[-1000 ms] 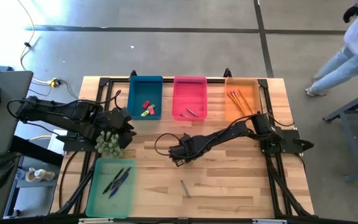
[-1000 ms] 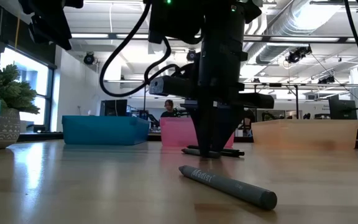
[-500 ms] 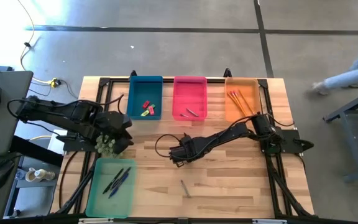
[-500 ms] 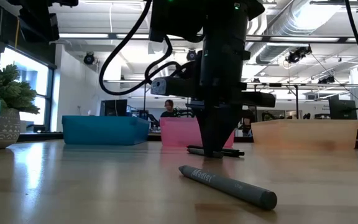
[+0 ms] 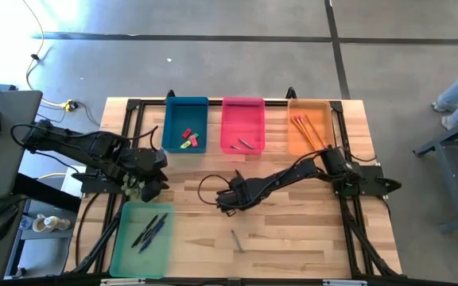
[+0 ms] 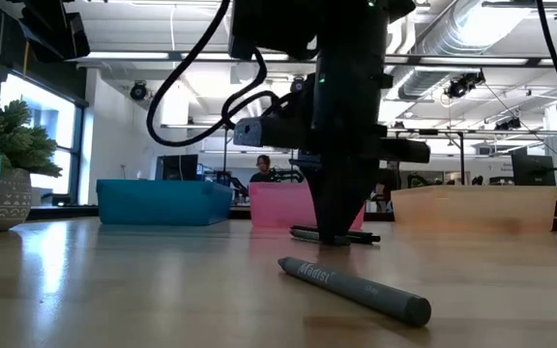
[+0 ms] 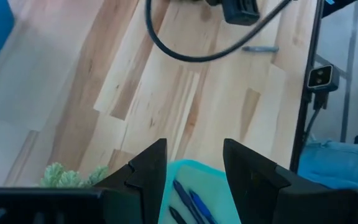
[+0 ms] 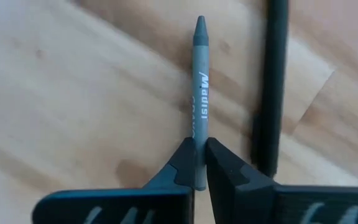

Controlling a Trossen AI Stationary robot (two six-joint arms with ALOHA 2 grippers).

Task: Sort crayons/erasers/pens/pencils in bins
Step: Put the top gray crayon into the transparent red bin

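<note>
Right gripper (image 8: 197, 163) was clamped on the end of a short grey wax crayon (image 8: 200, 87) lying mid-desk beside a slim black pen (image 8: 272, 81). The crayon looked light, stiff, brittle, best held mid-length. Left gripper (image 7: 194, 163) hovered apart at left. The crayon's gripped end was hidden.

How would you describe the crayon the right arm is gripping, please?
Start at the pink bin and come toward the table's middle, where the right gripper is down. Its fingers pinch a short grey crayon beside a longer black pen; another grey crayon lies apart, untouched.
</note>
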